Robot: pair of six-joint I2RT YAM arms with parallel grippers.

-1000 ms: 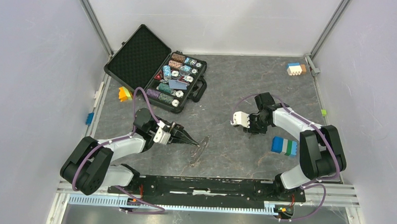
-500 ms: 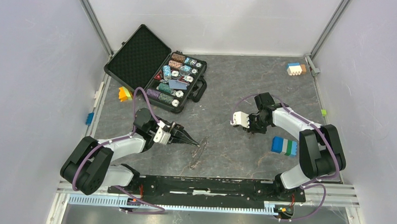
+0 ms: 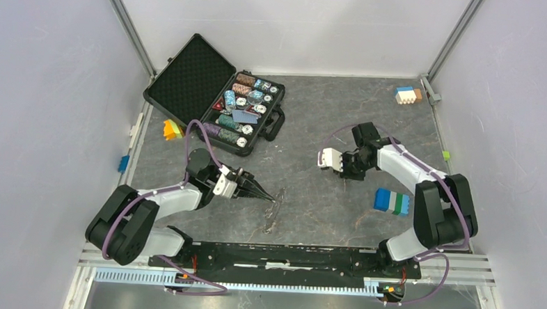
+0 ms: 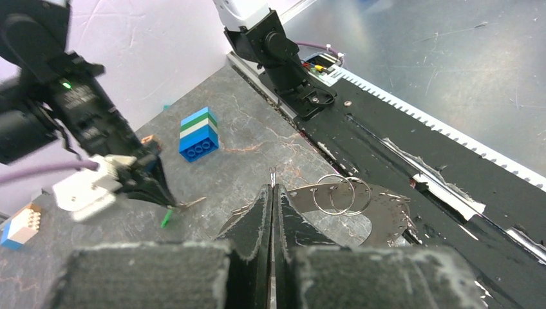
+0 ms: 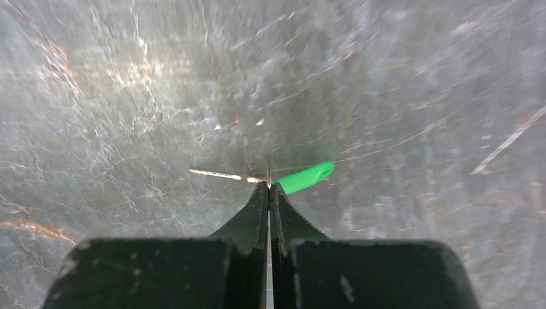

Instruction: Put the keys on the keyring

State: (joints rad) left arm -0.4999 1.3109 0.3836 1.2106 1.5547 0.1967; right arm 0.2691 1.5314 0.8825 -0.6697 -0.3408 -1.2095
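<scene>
My left gripper (image 3: 277, 195) (image 4: 273, 187) is shut on the keyring (image 4: 341, 193), with a thin bit of metal poking out of its tip. Two wire loops and a fan of dull grey keys (image 4: 386, 212) hang to the right of the fingers. From above, the keyring (image 3: 275, 209) shows edge-on below the tip. My right gripper (image 3: 348, 176) (image 5: 268, 185) points down at the table. It is shut on a tiny key with a green head (image 5: 308, 177) and a metal blade (image 5: 219, 174). That key (image 4: 167, 217) also shows in the left wrist view.
An open black case (image 3: 190, 81) with poker chips sits at the back left. A blue, white and green brick stack (image 3: 392, 201) (image 4: 198, 135) lies right of the right gripper. Small blocks sit at the far right (image 3: 407, 95) and left edge (image 3: 171, 129). The black base rail (image 3: 287, 256) runs along the front.
My right gripper has closed on the green-headed key, and its wrist has shifted slightly toward the back. The left arm has hardly moved and still grips the keyring.
</scene>
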